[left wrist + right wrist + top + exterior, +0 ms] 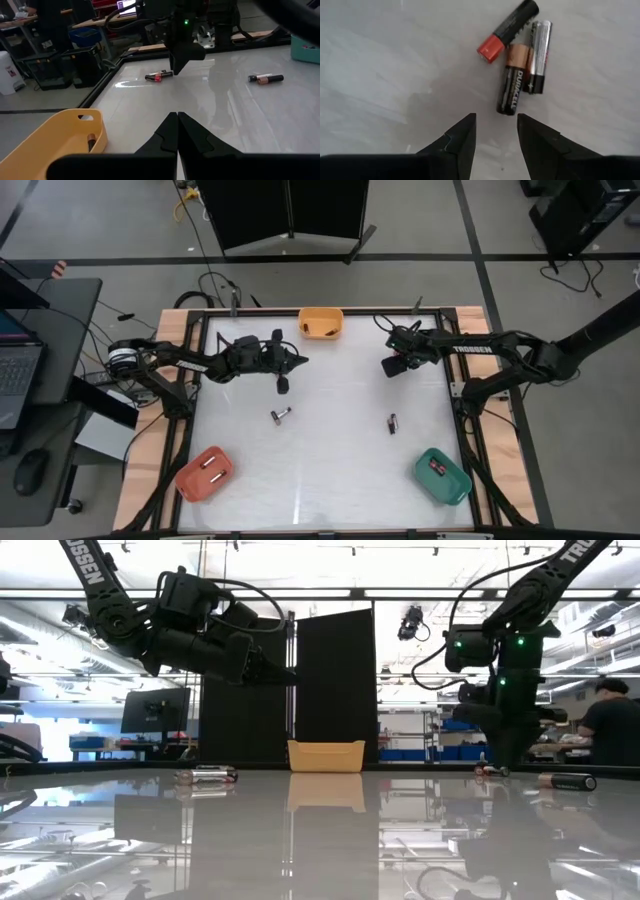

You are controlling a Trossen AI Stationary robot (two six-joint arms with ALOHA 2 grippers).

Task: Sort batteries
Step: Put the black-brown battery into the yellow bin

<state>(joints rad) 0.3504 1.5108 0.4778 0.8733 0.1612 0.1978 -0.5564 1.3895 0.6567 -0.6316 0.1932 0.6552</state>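
At the table's 1 o'clock side, the right gripper (495, 131) hangs low with fingers partly open, holding nothing, just above three batteries (519, 56) lying bunched and touching on the white table (330, 470). Left gripper (177, 131) sits at 11 o'clock, fingers pressed shut, empty, near the yellow bin (321, 322) at 12. Two loose pairs of batteries lie mid-table: one (281, 415) at centre-left, one (393, 422) at centre-right. Red bin (205, 473) at 7, green bin (442, 475) at 5, both with batteries inside.

Left pincer (283, 385) pressed closed, raised near eleven o'clock; right pincer (391, 366) spread apart, lowered at two o'clock.
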